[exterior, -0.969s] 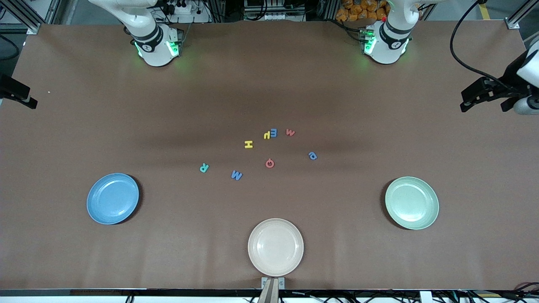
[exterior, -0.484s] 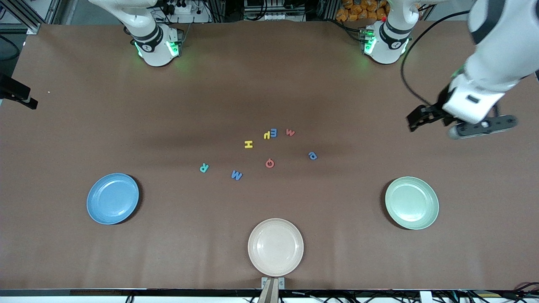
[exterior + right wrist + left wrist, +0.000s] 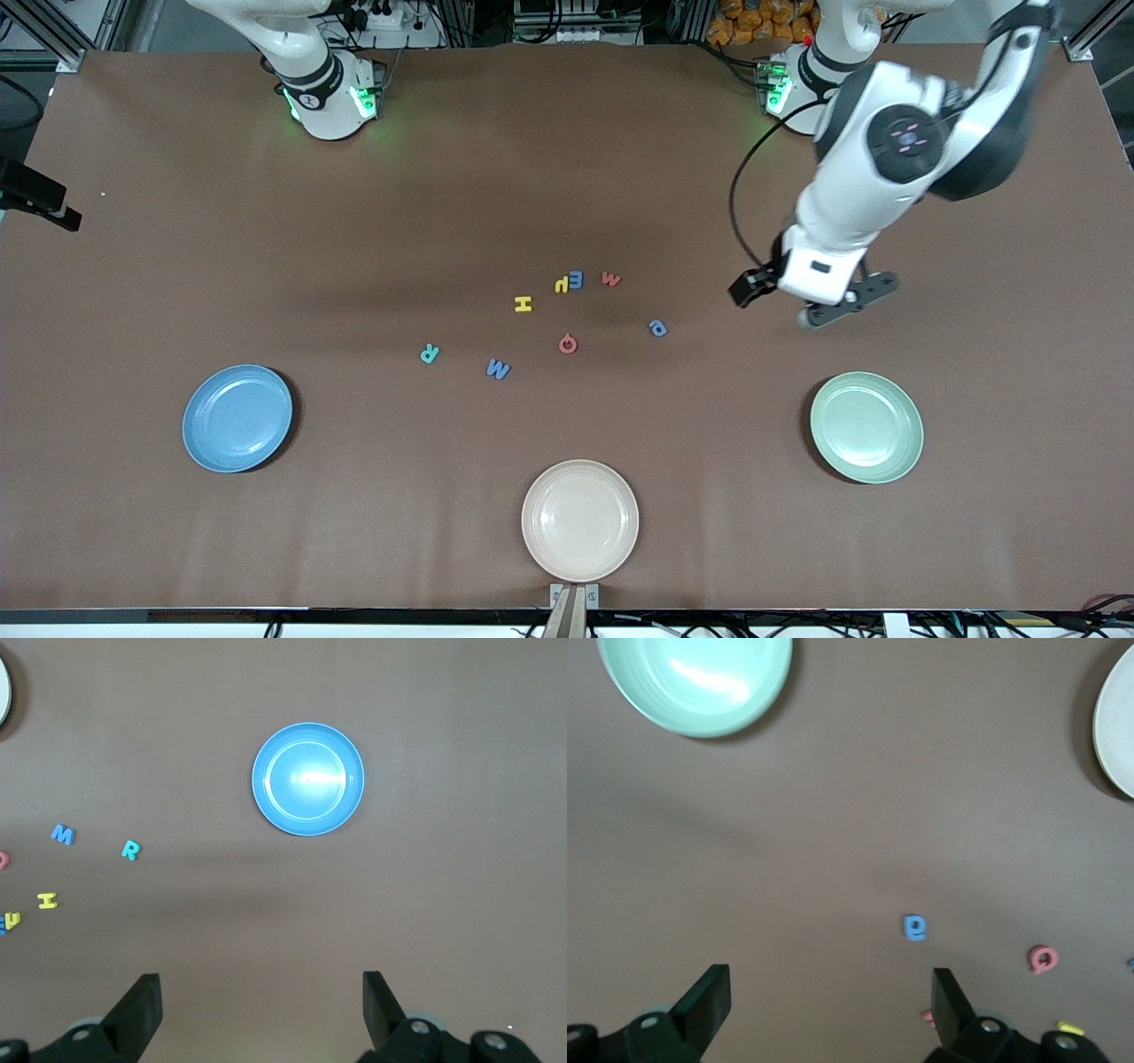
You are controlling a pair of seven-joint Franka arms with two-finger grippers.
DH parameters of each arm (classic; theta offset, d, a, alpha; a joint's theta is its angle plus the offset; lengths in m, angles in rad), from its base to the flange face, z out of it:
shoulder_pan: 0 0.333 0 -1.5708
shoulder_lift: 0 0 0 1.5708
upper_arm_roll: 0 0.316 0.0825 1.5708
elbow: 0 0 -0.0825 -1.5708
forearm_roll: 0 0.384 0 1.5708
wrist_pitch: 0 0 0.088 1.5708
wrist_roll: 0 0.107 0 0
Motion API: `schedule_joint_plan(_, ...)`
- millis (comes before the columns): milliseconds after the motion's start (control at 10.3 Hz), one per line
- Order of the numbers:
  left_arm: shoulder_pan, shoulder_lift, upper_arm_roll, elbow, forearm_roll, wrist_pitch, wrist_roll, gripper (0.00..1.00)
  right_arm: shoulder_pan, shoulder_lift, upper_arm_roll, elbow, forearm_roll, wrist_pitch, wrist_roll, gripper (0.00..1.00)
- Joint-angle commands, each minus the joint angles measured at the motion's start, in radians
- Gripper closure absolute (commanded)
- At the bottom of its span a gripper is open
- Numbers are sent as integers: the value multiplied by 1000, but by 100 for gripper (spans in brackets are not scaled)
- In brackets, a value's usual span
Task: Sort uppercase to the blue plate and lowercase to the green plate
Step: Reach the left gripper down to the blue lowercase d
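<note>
Nothing is sorted yet: both the blue plate (image 3: 236,418) and the green plate (image 3: 866,427) are bare, and all the letters lie loose in the middle of the table, farther from the front camera than the plates. The left gripper (image 3: 802,299) hangs with its jaws wide and holding nothing, over bare table between the blue rounded letter (image 3: 657,328) and the green plate. That letter looks like the first pick, since it lies apart from the rest and is a lowercase one bound for the green plate.

To do this well, the gripper should centre over the letter, turn so the fingers (image 3: 709,999) straddle its narrow sides, and come straight down before closing. The foam is thin and flat, so the fingertips likely need to reach almost to the tabletop or the letter will slip out.

The right gripper (image 3: 261,1010) waits high over the table with its jaws wide, the blue plate in its view
</note>
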Motion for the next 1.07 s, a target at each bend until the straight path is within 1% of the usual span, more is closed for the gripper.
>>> schedule_joint_plan(0, -11, 57, -48, -69, -16, 134, -163, 0, 1, 17, 5, 10, 19, -5, 3, 0)
schedule_joint_plan(97, -16, 74, -73, -123, -5, 207, -206, 0, 10, 27, 5, 10, 17, -5, 5, 0)
schedule_joint_plan(194, -18, 91, -76, -168, -5, 288, -217, 0, 17, 34, 5, 10, 17, -2, 6, 0)
schedule_joint_plan(291, -25, 119, -77, -180, -5, 344, -224, 0, 28, 53, 6, 10, 21, 2, 8, 0)
schedule_joint_plan(484, -44, 200, -76, -171, 31, 418, -253, 0, 62, 91, 5, 10, 21, 34, 8, 0)
schedule_joint_plan(678, -51, 263, -73, -156, 39, 466, -279, 0, 82, 131, 6, 9, 24, 79, 9, 0)
schedule_joint_plan(775, -56, 295, -71, -131, 56, 466, -270, 0, 92, 167, 6, 9, 25, 102, 11, 0)
schedule_joint_plan(969, -73, 378, -67, -49, 69, 463, -227, 6, 134, 256, 6, 9, 49, 190, 11, 0)
